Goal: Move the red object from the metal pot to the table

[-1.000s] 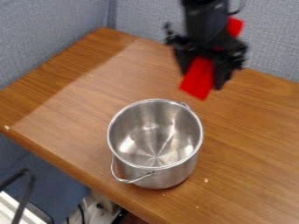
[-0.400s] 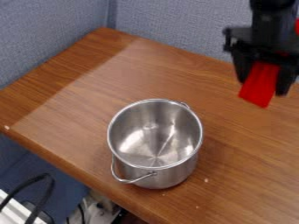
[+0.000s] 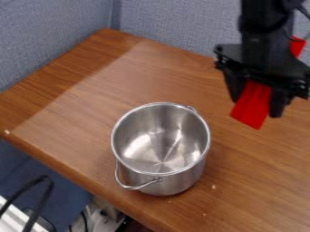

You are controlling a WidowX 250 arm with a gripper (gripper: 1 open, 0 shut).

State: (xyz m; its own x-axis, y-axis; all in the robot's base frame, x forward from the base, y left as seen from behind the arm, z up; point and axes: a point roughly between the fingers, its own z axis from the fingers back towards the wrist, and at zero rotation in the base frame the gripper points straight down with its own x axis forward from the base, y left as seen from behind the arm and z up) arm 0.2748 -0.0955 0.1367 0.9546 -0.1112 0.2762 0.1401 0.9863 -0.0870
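Gripper with red object, now lower

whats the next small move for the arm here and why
Probably rise and move left toward the metal pot. The pincer is shut on the red object, which hangs clear of the metal pot, to its right over bare wood, seemingly still above the surface, so it still has to be carried over the pot.
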